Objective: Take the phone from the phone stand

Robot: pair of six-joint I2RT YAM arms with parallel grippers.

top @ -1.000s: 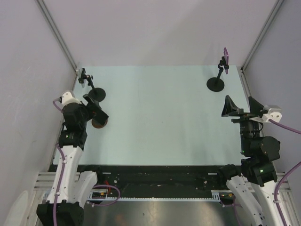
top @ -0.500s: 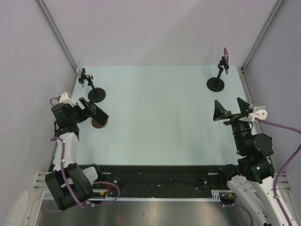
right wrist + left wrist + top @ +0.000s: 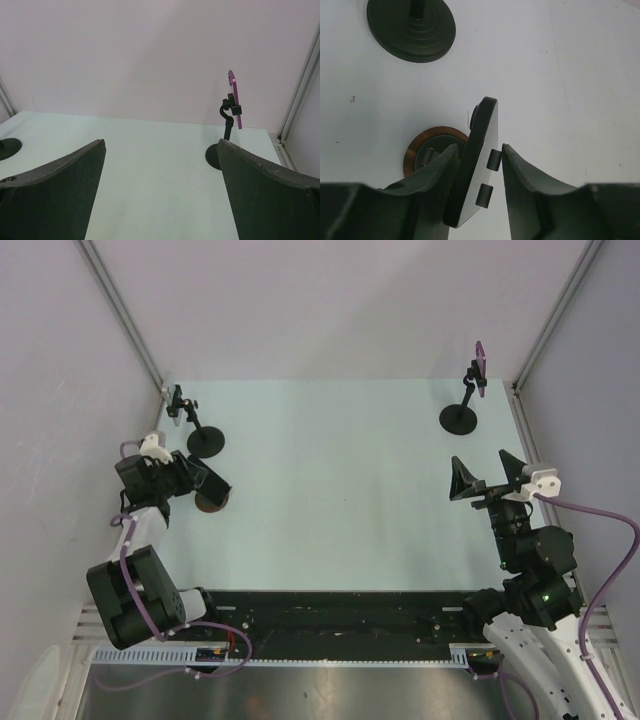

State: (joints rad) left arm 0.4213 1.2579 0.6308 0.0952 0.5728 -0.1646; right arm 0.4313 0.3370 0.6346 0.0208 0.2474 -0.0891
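A dark phone [image 3: 481,125] is being flanked closely by the left jaws. It is being kept tilted on edge between them, over the round brown base [image 3: 422,145] of its phone stand, at the left side of the table [image 3: 560,75]. Whether it is being gripped or only bracketed cannot be told. The right jaws are being held wide apart above the table, facing a purple phone [image 3: 234,100] that is being carried by a black stand [image 3: 226,135] in the far right corner.
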